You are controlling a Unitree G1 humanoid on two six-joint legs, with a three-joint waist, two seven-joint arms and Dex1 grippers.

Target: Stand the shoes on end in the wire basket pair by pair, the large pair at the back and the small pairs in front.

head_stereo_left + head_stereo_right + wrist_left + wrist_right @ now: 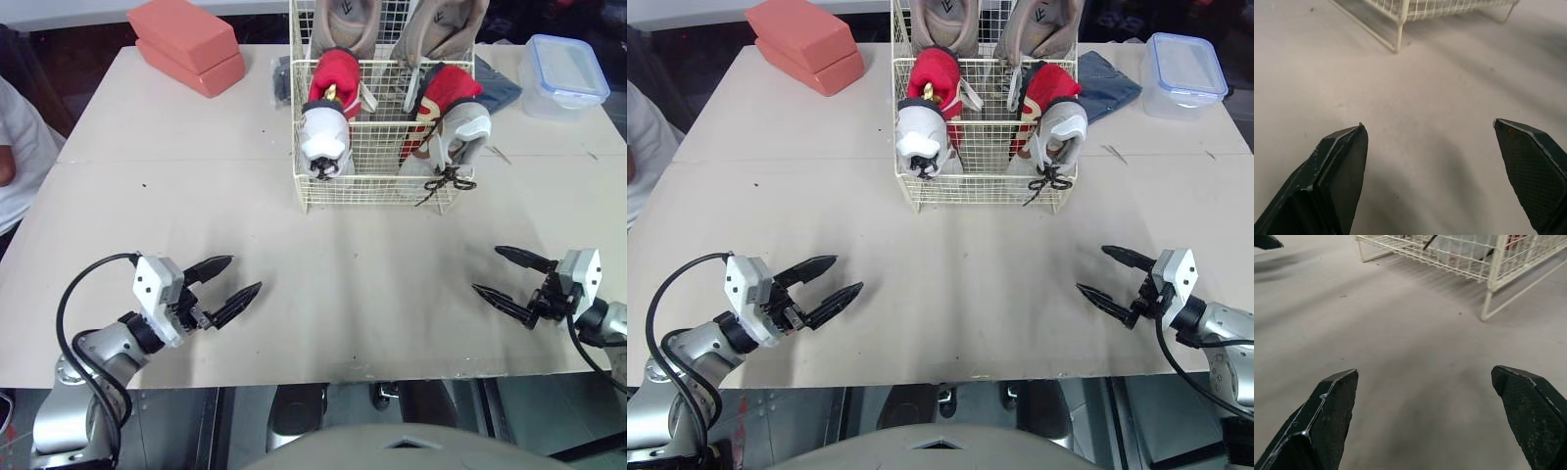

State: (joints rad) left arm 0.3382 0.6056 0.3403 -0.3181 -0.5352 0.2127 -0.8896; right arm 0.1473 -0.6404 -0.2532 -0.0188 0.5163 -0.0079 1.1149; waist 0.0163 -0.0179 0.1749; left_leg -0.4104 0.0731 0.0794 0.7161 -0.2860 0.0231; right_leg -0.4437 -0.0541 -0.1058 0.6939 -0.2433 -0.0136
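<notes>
- Centrally, the wire basket (377, 192) stood on the far half of the pale bench (196, 186), well apart from both claws.
- At the back of the basket, the left beige shoe (349, 22) and the right beige shoe (449, 27) stood on end side by side.
- In front of them, the left red-and-white shoe (326, 116) and the right red-and-white shoe (447, 122) stood on end against the front wall. A dark lace (446, 182) from the right one hung out through the wire.
- The left claw (245, 273) was over the near left part of the bench. It was released, with its two black fingers spread and nothing between them.
- The right claw (486, 269) was over the near right part of the bench. It too was released and empty, its tips pointing inward.
- Two salmon blocks (186, 44) lay stacked near the far left corner.
- A clear box with a blue lid (563, 70) sat near the far right corner.
- A blue cloth (498, 90) lay between the basket and the box.
- A person's white sleeve (20, 147) showed beside the left edge of the bench.
</notes>
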